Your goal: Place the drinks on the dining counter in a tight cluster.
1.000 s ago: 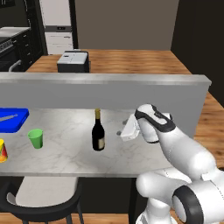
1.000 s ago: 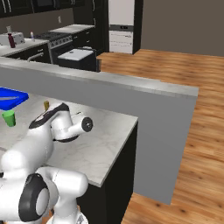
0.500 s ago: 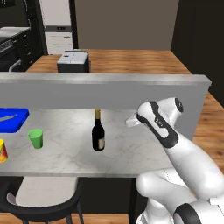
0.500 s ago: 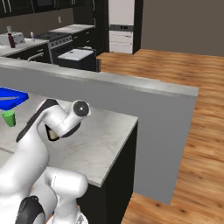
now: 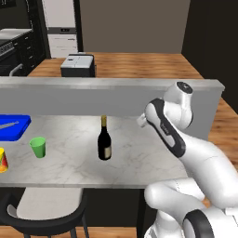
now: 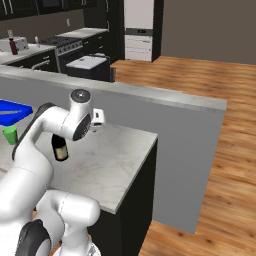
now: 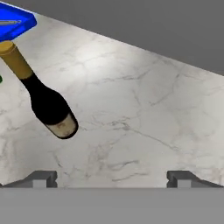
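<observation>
The dark wine bottle with gold neck and cream label (image 5: 104, 142) stands upright on the long white grey-veined marble desk (image 5: 139, 160); no writing on its label can be read. The white arm folds back at its elbow, its end effector (image 7: 111, 177) empty, fingers wide, above bare marble at the bottle's 3 o'clock. At the bottle's 9 o'clock stand a small green cup (image 5: 38, 147) and a blue tray (image 5: 14, 128).

Rendered home kitchen: marble bar surface (image 5: 139, 162) with stool (image 5: 44, 209), range (image 6: 65, 45), fridge (image 6: 140, 27), wood floor (image 6: 210, 85).
</observation>
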Robot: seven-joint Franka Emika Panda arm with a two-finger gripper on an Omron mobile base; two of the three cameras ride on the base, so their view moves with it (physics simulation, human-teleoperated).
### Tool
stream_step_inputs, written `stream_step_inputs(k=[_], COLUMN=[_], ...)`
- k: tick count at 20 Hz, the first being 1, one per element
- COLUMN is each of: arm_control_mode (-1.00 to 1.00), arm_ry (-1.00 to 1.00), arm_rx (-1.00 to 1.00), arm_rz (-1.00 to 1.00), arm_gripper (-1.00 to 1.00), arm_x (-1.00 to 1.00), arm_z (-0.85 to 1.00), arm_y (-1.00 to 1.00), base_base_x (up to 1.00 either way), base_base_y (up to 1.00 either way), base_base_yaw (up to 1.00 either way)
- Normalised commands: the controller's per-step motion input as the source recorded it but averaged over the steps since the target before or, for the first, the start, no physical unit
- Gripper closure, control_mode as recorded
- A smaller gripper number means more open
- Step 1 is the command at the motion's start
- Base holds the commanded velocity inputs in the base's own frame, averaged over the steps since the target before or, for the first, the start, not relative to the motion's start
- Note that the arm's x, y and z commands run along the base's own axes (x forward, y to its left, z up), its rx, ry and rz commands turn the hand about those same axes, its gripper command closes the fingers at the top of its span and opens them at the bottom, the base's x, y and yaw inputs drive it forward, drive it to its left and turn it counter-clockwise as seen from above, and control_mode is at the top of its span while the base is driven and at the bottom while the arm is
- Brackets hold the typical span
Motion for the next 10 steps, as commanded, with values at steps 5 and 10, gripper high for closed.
stream_step_inputs(k=[5,10], arm_control_mode=[-1.00,-1.00], arm_ry=[0.27,0.01], arm_rx=[-0.02,0.00], arm_rz=[-0.23,-0.29], arm_gripper=[-1.00,-1.00], arm_x=[-0.47,-0.44], arm_z=[0.00,0.01], arm_y=[-0.34,-0.07], base_base_x=[0.00,0.00], base_base_y=[0.00,0.00], base_base_yaw=[0.00,0.00])
